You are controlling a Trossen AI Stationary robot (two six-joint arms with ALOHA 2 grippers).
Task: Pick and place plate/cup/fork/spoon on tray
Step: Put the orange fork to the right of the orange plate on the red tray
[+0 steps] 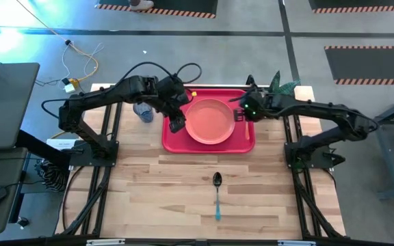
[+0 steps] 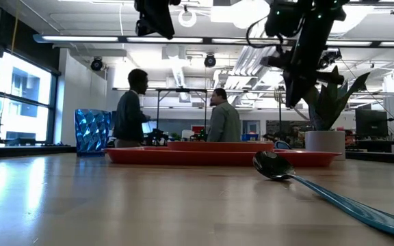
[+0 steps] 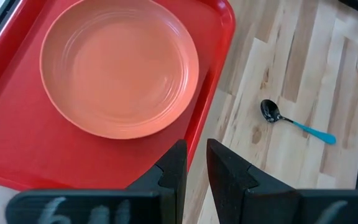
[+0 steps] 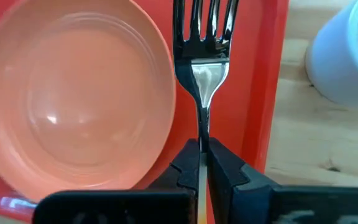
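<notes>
The salmon-pink plate (image 1: 211, 121) lies on the red tray (image 1: 172, 140) at the table's far middle. My right gripper (image 4: 202, 155) is shut on the fork (image 4: 205, 37) above the tray's right part, between the plate (image 4: 73, 93) and the tray's right rim (image 4: 275, 74). The fork's handle is partly hidden. My left gripper (image 3: 196, 165) is empty, its fingers a narrow gap apart, above the tray's left near corner (image 3: 216, 50). The blue cup (image 1: 143, 111) stands on the table left of the tray. The teal-handled spoon (image 1: 217, 191) lies on the table near the front. My right gripper pinches the fork's thin metal neck (image 4: 202, 127), just behind the tines, between its two fingers. The fork runs on in line with the fingers, tines (image 4: 205, 22) ahead. The gripper hangs well above the tray in the low view (image 2: 298, 75), pointing down, and the fork is lifted clear.
A white pot with a green plant (image 1: 279, 85) stands on the table just right of the tray's far corner, close to my right arm. Bare wood lies between the tray and the spoon. Two people stand in the room behind (image 2: 132, 109).
</notes>
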